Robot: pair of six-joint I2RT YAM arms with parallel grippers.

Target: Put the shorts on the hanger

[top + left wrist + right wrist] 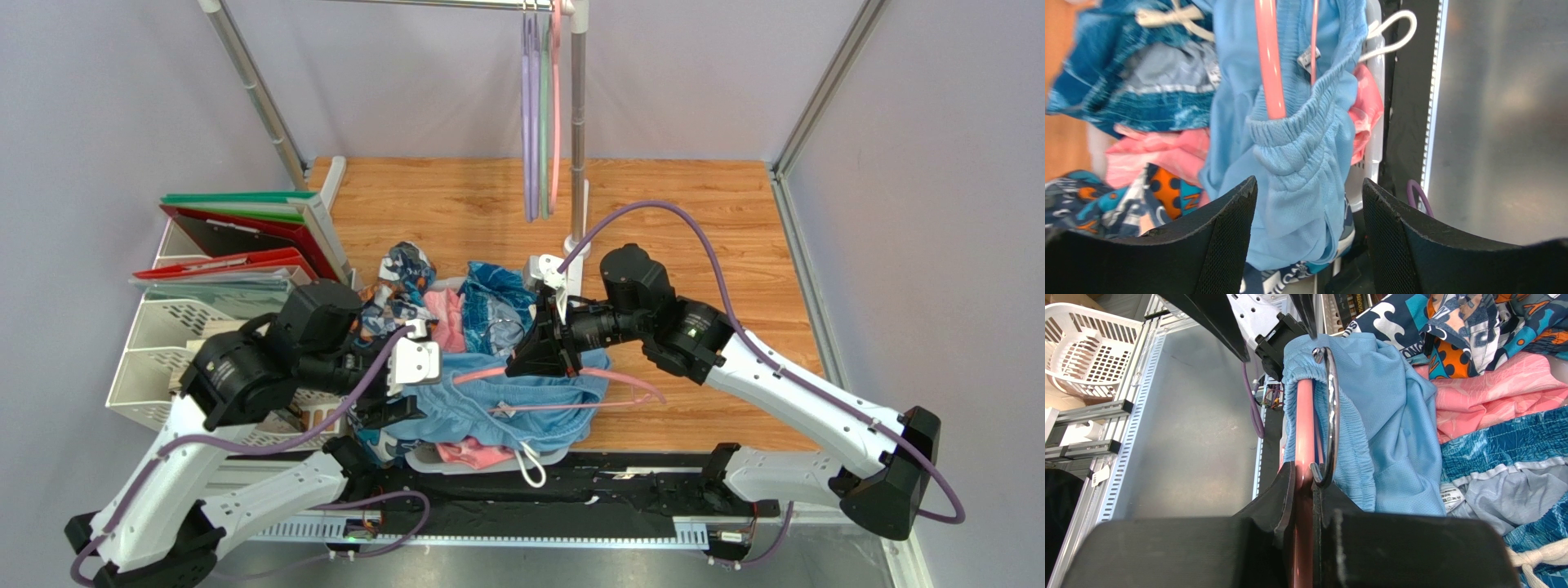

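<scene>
Spread black fingers of the left end effector (1309, 190) frame the gathered waistband of the shorts (1290, 159), with one arm of the hanger (1269, 61) poked into it.

That left end effector stands wide and holds nothing; the sky-blue elastic bunches just beyond its tips. The right end effector (1301, 478) is pressed together on the salmon-pink hanger beside its chrome hook (1332, 410). From that grip the hanger's long axis runs straight toward the left end effector, roughly across the counter (687, 221), and its far end sits inside the waist opening. The shorts lie draped over a heap of other garments (491, 294) between the two arms. With the left arm nearer the waistband, the coming move likely falls to it: pinch the elastic and draw it along that axis toward the right grip.
</scene>
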